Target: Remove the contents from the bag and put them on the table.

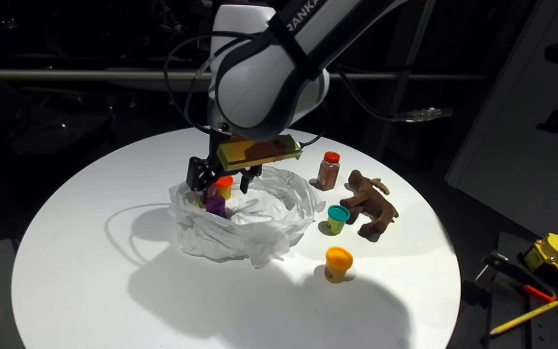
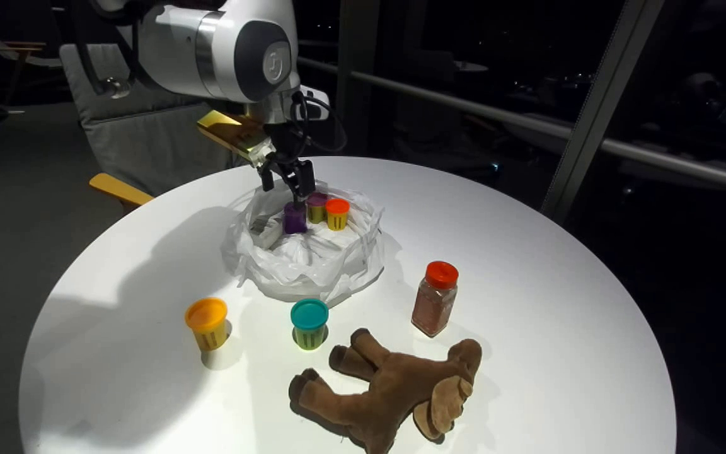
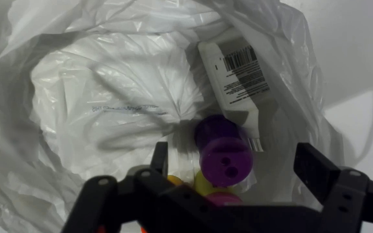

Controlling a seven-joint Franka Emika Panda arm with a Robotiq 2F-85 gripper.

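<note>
Standing upright, holes-up: purple cylinder (image 3: 223,150)

Shows glossy, crinkled plastic on the bag (image 1: 255,237); inside it, smooth plastic container (image 3: 223,150); outside, matt cloth toy (image 2: 394,384).

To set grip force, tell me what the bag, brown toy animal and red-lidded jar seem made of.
Bag: apparently thin, glossy plastic film, with crinkled folds and bright highlights.
Brown toy animal: probably plush; its coat looks matte and velvety.
Red-lidded jar: smooth, clear plastic or glass, unclear which; its walls look see-through near the top.
</note>
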